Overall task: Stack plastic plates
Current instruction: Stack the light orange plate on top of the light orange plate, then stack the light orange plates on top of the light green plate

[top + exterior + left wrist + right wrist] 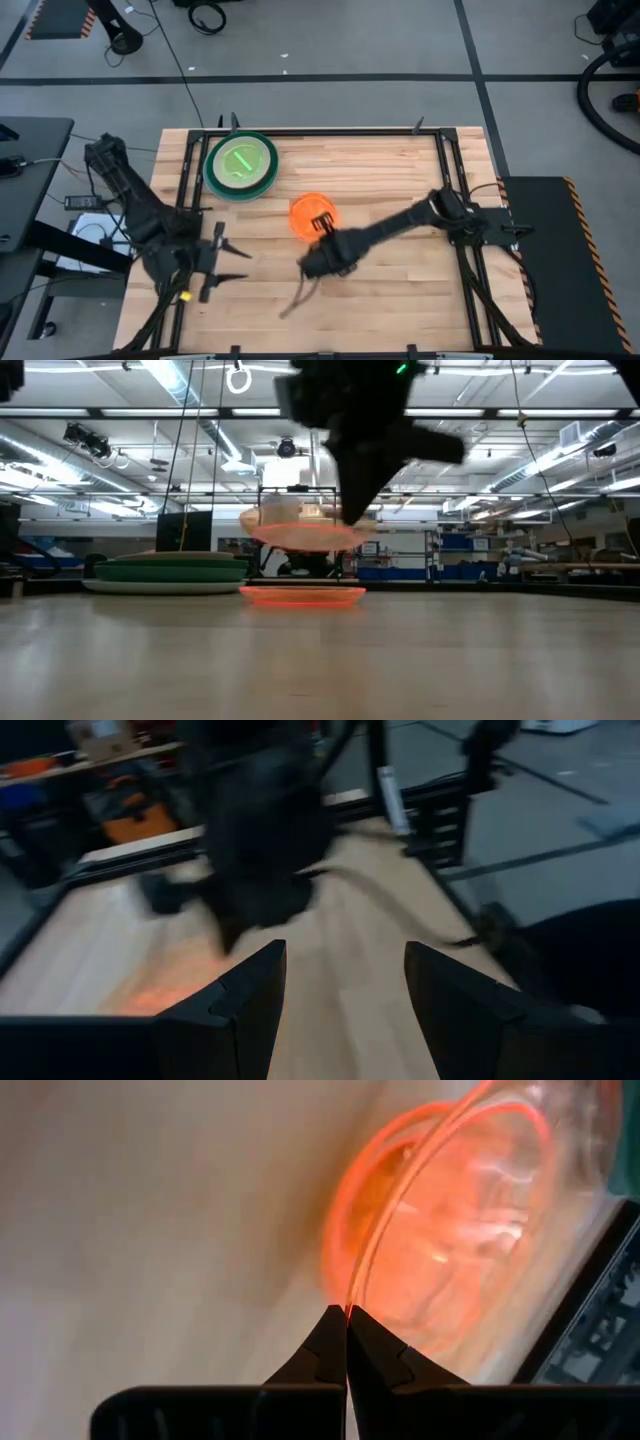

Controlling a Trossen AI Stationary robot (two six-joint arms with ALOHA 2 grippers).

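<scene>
Fingers (346,1342) of the right gripper (322,222) pinch an orange plate's (303,532) rim, above another orange plate (302,595); left gripper (232,264) spread, idle.

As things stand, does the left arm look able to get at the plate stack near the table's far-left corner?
Probably yes: the open left gripper waits with bare wood between it and the plate stack; the right gripper holds an orange plate off to the side.

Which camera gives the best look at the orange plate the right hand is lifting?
The right wrist view: the right hand pinches the raised orange plate by its rim. The low view shows it edge-on above a second orange plate. The high view merges both; the left wrist view shows only an orange blur.
</scene>
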